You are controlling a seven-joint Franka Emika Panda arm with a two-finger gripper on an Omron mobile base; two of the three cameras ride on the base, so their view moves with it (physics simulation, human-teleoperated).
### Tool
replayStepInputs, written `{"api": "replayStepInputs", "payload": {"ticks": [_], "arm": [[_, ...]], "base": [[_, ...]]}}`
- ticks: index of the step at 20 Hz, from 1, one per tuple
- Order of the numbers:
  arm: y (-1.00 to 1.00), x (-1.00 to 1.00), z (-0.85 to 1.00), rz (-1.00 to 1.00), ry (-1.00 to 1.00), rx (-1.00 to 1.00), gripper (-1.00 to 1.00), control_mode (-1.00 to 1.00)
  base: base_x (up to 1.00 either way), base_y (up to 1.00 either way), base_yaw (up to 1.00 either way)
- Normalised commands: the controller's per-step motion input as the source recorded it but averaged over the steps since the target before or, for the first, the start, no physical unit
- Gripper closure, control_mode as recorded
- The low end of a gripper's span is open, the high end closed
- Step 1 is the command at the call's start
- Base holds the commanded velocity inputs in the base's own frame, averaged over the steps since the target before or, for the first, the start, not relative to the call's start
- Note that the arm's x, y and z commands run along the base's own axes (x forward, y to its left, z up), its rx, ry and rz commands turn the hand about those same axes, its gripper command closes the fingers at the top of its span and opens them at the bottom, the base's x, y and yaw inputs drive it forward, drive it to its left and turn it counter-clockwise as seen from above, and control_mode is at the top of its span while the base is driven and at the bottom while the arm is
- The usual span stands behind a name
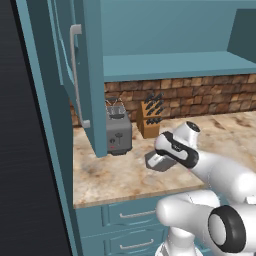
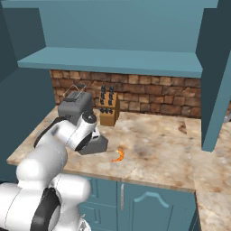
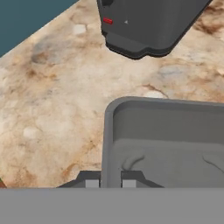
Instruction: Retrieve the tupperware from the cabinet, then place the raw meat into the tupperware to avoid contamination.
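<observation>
Gripper: the two-finger gripper (image 3: 110, 181) is clamped on the rim of the grey rounded-rectangular plastic tupperware (image 3: 170, 144), one dark fingertip outside the wall and one inside.
Tupperware: in the right base view the tub (image 2: 95, 145) sits low over the mottled beige stone counter (image 2: 153, 153), partly hidden by the white arm; whether it touches the counter I cannot tell.
Raw meat: the small orange curved shrimp-like piece (image 2: 119, 155) lies on the counter at about 4 o'clock from the tub, near it but apart.
Toaster: the grey upright toaster (image 2: 74, 107) stands at about 11 o'clock from the tub.
Knife block: the wooden block (image 2: 108, 111) stands just right of the toaster, against the brick backsplash.
Cabinet: the teal-blue wall cabinet's door (image 1: 82, 75) stands open at 10 o'clock in the left base view.
</observation>
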Motion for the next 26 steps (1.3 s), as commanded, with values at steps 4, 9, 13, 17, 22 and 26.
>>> {"api": "replayStepInputs", "payload": {"ticks": [4,9,13,17,22,26], "arm": [[-0.01,0.18,-0.23,0.0,0.03,0.0,1.0,-1.0],[-0.03,0.11,-0.22,0.0,0.03,0.0,-1.0,-1.0],[-0.08,0.01,-0.11,0.0,0.07,0.0,-1.0,-1.0],[-0.07,0.0,0.0,-0.01,0.13,0.0,-1.0,-1.0],[0.0,0.0,0.06,-0.03,0.12,0.0,-1.0,-1.0],[0.0,0.0,0.28,-0.03,0.1,0.0,-1.0,-1.0]], "base": [[0.0,0.0,0.0],[0.0,0.0,0.0],[0.0,0.0,0.0],[0.0,0.0,0.0],[0.0,0.0,0.0],[0.0,0.0,0.0]]}}
